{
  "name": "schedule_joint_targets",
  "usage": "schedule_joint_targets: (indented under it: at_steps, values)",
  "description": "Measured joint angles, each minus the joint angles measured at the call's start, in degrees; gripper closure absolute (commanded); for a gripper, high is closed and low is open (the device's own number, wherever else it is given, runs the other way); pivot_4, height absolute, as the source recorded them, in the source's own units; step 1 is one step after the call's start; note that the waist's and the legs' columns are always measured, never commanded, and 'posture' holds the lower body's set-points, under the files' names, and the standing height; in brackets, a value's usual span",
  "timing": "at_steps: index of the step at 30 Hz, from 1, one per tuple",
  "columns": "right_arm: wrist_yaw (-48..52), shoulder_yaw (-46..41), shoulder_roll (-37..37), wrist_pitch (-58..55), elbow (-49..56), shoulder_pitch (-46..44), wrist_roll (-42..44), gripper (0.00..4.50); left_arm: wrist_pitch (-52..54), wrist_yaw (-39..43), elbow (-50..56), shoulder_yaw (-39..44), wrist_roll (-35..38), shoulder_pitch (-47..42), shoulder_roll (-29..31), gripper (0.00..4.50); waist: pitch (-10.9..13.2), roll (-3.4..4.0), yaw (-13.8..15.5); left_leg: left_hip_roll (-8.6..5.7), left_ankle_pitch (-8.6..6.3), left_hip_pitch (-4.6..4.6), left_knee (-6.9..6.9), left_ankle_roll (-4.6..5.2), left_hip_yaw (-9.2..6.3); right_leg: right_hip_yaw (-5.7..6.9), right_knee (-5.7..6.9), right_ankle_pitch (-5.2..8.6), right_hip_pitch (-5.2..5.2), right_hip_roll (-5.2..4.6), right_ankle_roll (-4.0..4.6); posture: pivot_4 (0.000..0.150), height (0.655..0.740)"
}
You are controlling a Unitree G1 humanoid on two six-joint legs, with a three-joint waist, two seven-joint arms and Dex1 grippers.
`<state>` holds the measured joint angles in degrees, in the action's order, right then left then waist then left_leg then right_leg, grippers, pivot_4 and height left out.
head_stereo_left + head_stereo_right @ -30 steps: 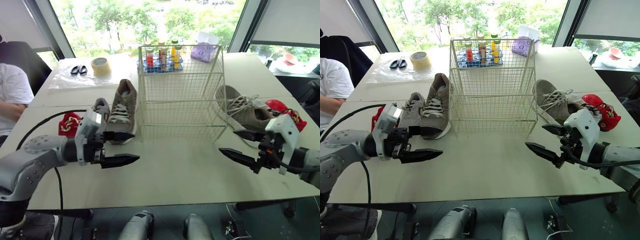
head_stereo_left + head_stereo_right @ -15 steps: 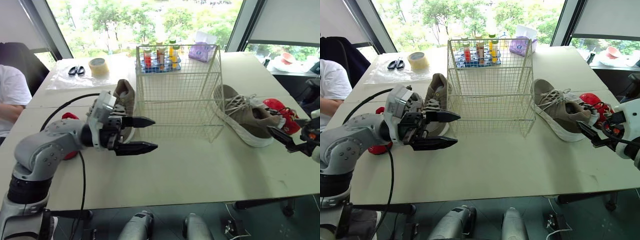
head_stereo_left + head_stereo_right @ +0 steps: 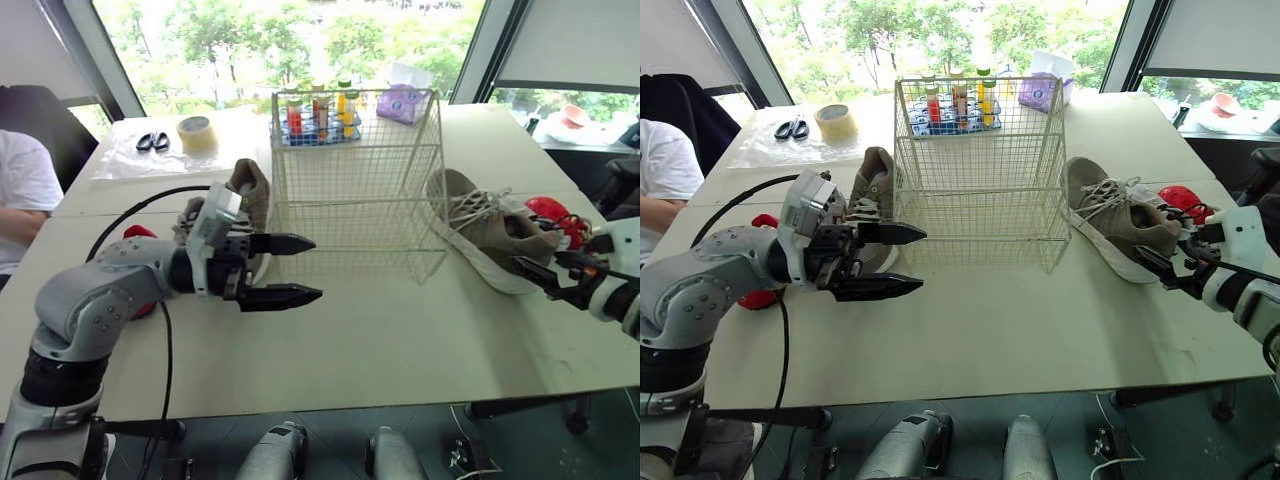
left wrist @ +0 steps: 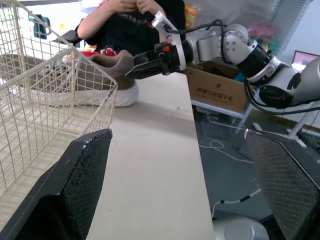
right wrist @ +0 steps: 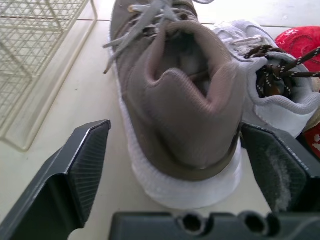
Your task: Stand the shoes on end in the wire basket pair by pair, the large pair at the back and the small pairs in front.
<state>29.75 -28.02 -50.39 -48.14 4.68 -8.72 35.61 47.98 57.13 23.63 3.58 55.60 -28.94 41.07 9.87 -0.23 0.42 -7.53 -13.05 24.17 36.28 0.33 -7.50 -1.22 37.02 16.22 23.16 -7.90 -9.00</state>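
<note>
The empty wire basket (image 3: pixel 355 180) stands mid-table. A large brown shoe (image 3: pixel 485 235) lies on its sole to the basket's right, with a small white shoe (image 5: pixel 270 107) and a small red shoe (image 3: pixel 555 215) beside it. My right gripper (image 3: pixel 540 265) is open at the brown shoe's heel (image 5: pixel 185 115), which lies between the spread fingers (image 5: pixel 75 170). Left of the basket lie the other large brown shoe (image 3: pixel 250 195), a small grey shoe (image 3: pixel 190 215) and a red one (image 3: pixel 135 235). My left gripper (image 3: pixel 316 268) hovers open and empty in front of the basket's left corner.
Behind the basket stand a rack of bottles (image 3: pixel 320 115) and a purple packet (image 3: pixel 405 100). A tape roll (image 3: pixel 200 132) and scissors (image 3: pixel 155 140) lie at the back left. A person in white (image 3: pixel 25 195) sits at the left edge; another person (image 4: pixel 135 25) stands beyond the right side.
My left gripper has moved right and forward, from beside the left shoes to the basket's front corner. My right gripper has swung right and come in at the brown shoe's heel.
</note>
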Motion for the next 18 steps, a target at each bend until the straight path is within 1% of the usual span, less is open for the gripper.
schedule_joint_targets:
  at_steps: [3,5,7,9,10,11,13,18]
  values:
    - [1.2,2.2,0.5,2.1,-3.3,-1.3,-1.9,0.00,0.0,-0.7,0.2,0.0,0.0,0.0,0.0,0.11,0.0,0.01,0.0,0.03,0.06,0.00,-0.03,-0.11,0.00,-0.01,0.01,0.00,0.03,0.03,0.01,0.150,0.7400]
    - [1.8,3.2,0.7,3.2,-4.8,-2.2,-3.0,0.00,0.0,-1.1,0.2,0.0,0.0,0.1,0.0,0.11,0.0,0.00,0.0,0.03,0.24,0.00,-0.02,-0.41,0.00,-0.01,0.01,-0.01,0.02,0.03,0.01,0.150,0.7400]
    - [2.1,4.0,1.0,4.2,-5.8,-2.8,-4.0,0.00,0.0,-1.4,0.5,0.0,0.0,0.2,0.0,0.11,0.0,0.00,0.0,0.03,0.25,0.00,-0.02,-0.42,0.00,-0.02,0.02,-0.01,0.02,0.03,0.02,0.150,0.7400]
    - [2.2,4.6,1.8,5.4,-6.9,-4.0,-4.9,0.58,0.0,-2.0,1.2,0.0,0.0,0.5,0.0,0.00,0.0,0.00,0.0,0.04,0.25,0.00,-0.03,-0.42,0.00,-0.02,0.02,-0.02,0.03,0.05,0.03,0.150,0.7400]
    - [2.2,4.6,2.0,5.7,-7.2,-4.2,-5.0,0.74,0.0,-2.1,1.3,0.0,0.0,0.5,-0.1,0.00,0.0,0.00,0.0,0.05,0.25,0.00,-0.03,-0.43,0.00,-0.03,0.02,-0.02,0.03,0.06,0.03,0.150,0.7400]
    - [2.3,4.7,2.2,6.1,-7.5,-4.6,-5.2,1.24,0.0,-2.2,1.3,0.0,0.0,0.6,-0.1,0.00,0.0,0.01,0.0,0.05,0.25,-0.01,-0.03,-0.42,0.00,-0.03,0.02,-0.02,0.03,0.06,0.03,0.150,0.7400]
    - [2.2,4.6,2.6,6.8,-7.8,-5.6,-5.6,1.96,0.0,-2.3,1.3,0.0,0.0,0.8,-0.1,0.00,0.0,0.00,-0.3,0.09,0.25,-0.01,-0.02,-0.43,0.01,-0.04,0.02,-0.05,0.03,0.10,0.07,0.150,0.7400]
    - [2.1,4.6,3.8,7.8,-7.4,-7.1,-5.9,4.06,-0.1,-2.3,1.3,-0.1,-0.2,0.9,-0.1,0.00,0.0,-0.02,-0.7,0.17,0.25,-0.07,-0.03,-0.43,0.01,-0.04,0.03,-0.08,0.00,0.18,0.12,0.150,0.7400]
